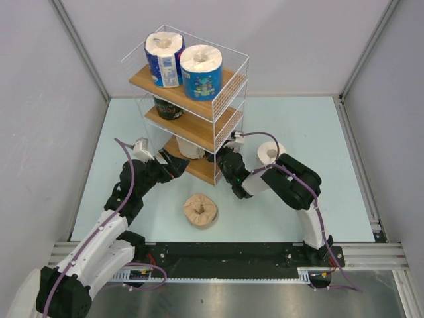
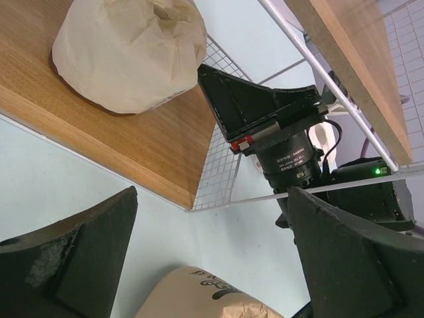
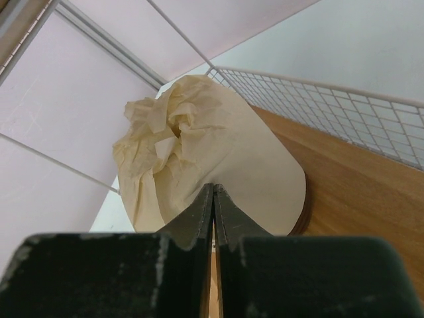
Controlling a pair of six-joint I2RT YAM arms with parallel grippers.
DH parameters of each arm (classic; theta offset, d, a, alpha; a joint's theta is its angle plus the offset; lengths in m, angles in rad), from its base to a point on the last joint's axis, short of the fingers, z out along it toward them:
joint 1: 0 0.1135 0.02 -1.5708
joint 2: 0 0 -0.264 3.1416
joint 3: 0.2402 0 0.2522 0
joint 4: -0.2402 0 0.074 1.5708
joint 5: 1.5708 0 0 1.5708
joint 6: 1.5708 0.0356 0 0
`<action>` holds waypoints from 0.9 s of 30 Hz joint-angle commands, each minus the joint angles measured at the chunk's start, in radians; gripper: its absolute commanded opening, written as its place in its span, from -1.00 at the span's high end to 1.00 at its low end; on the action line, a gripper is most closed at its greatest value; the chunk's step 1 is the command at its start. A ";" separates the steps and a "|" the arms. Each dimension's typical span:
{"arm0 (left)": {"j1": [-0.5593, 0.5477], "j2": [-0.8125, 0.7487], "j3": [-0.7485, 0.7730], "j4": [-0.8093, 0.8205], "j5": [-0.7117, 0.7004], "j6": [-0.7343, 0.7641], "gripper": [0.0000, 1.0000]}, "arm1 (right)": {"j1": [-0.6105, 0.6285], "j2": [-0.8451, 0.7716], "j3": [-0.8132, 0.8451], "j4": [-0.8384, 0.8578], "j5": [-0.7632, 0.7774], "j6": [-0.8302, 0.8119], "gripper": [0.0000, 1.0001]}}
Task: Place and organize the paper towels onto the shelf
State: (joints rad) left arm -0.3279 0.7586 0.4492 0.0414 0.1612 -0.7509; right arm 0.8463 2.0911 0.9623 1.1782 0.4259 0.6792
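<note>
Our left gripper [image 1: 173, 165] gapes wide and empty at the near edge of the shelf's [image 1: 173, 99] bottom board. Our right gripper [image 3: 213, 199] is pinched shut (nothing between its fingers), its tip against or just beside the cream roll [image 3: 218, 152] there. Left blue roll [image 1: 164, 59] and right blue roll [image 1: 201, 73] crowd the top, the dark roll [image 1: 169, 108] sits in the middle. The tan roll [image 1: 201, 211] lies on open desk [image 1: 311, 132] near us, and the white roll [image 1: 270, 154] to the shelf's right.

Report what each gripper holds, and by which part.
Nothing is held. The left gripper is open and empty; the right gripper is shut on nothing, its tips at the cream roll.
</note>
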 commanded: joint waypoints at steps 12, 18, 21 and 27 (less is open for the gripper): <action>0.009 -0.016 0.006 0.009 0.017 -0.004 -0.99 | -0.024 -0.034 -0.005 -0.045 -0.078 0.201 0.88; 0.009 -0.015 0.006 0.011 0.017 -0.004 -1.00 | -0.038 -0.036 0.016 -0.098 -0.096 0.243 0.88; 0.009 -0.016 0.003 0.011 0.015 -0.005 -1.00 | -0.036 -0.032 0.035 -0.120 -0.107 0.243 0.88; 0.009 -0.021 0.006 0.005 0.017 -0.002 -1.00 | -0.038 -0.014 0.072 -0.135 -0.121 0.241 0.88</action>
State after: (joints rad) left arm -0.3264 0.7582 0.4492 0.0410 0.1619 -0.7513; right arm 0.8101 2.0907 0.9813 1.0435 0.3214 0.9092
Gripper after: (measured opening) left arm 0.996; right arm 0.058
